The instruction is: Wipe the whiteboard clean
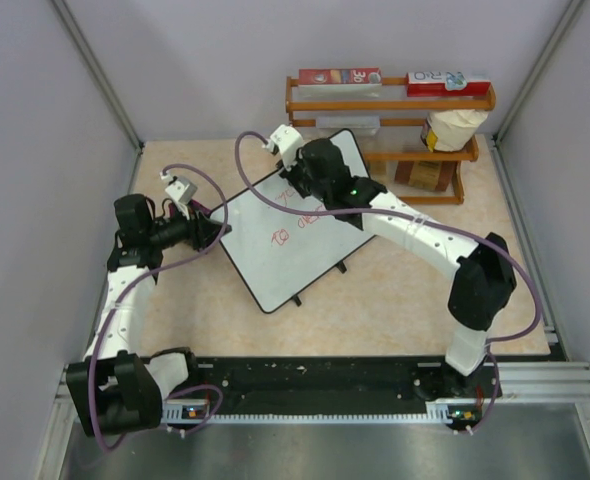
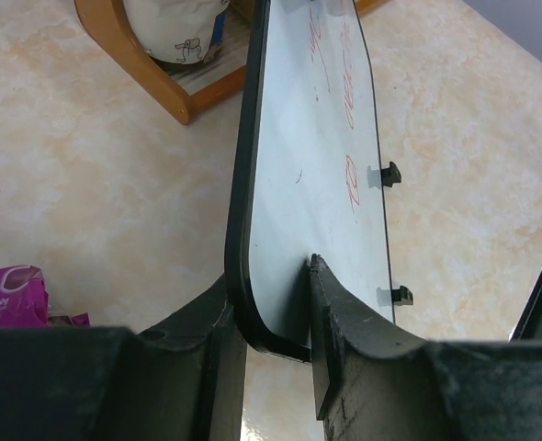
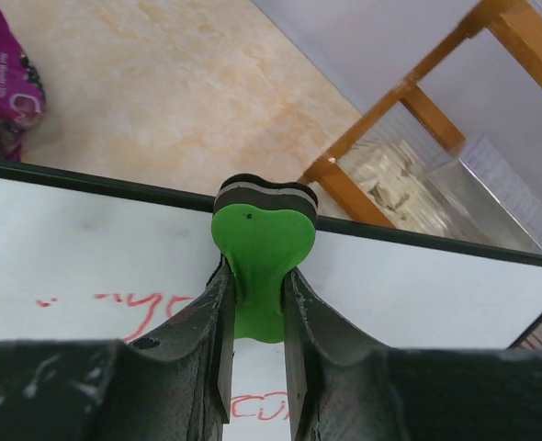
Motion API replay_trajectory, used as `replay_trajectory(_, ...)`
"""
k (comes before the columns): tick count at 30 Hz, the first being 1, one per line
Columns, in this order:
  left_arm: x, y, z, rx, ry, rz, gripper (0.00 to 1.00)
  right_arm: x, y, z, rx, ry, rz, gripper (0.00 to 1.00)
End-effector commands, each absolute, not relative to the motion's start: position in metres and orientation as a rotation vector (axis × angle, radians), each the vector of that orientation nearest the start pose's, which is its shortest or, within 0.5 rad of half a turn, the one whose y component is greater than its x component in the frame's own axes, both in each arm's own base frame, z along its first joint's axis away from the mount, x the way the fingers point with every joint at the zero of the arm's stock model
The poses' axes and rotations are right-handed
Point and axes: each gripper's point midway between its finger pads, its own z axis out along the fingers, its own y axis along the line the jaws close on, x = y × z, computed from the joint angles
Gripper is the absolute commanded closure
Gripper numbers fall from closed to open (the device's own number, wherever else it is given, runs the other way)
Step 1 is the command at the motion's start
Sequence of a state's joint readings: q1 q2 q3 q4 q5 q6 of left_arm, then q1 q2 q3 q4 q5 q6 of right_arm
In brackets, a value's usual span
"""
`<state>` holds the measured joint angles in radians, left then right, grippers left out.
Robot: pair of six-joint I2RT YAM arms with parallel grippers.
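Whiteboard [image 1: 275,250] in left gripper [image 1: 215,232], eraser [image 3: 260,248] in right gripper [image 3: 256,272]

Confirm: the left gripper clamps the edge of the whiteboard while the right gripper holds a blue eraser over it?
No: the eraser is green, not blue, per the right wrist view. The left gripper does clamp the edge of the whiteboard, and the right gripper holds the eraser over it.

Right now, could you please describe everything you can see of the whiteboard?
The whiteboard is a glossy white rectangle with rounded corners, a thin black frame and small black feet on one edge, bearing red handwriting. It is held up at a tilt; the left gripper clamps one corner, and the green eraser held by the right gripper meets its far edge.
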<state>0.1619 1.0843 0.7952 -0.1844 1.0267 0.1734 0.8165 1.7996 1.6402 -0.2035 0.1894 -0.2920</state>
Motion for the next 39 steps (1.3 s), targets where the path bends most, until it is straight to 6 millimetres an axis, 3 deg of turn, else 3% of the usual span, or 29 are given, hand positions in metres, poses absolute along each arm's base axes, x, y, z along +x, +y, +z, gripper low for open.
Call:
replay_trajectory(1, 0.298, -0.099, 0.205, 0.757, 1.755, -0.711, 1.00, 0.425, 0.331, 0.284, -0.793, 1.694, 0.093, 1.00)
replay_trajectory(8, 0.298, -0.098, 0.204, 0.756, 1.756, -0.715, 1.00, 0.425, 0.322, 0.276, -0.793, 1.706, 0.110, 1.00)
replay_trajectory(20, 0.299, -0.098, 0.203, 0.753, 1.761, -0.714, 1.00, 0.406, 0.344, 0.266, -0.829, 1.729, 0.287, 1.00)
replay_trajectory(27, 0.300, -0.098, 0.201, 0.749, 1.767, -0.720, 1.00, 0.390, 0.362, 0.269, -0.871, 1.708, 0.323, 1.00)
replay_trajectory(39, 0.298, -0.099, 0.201, 0.750, 1.767, -0.726, 1.00, 0.345, 0.412, 0.266, -0.986, 1.667, 0.402, 1.00)
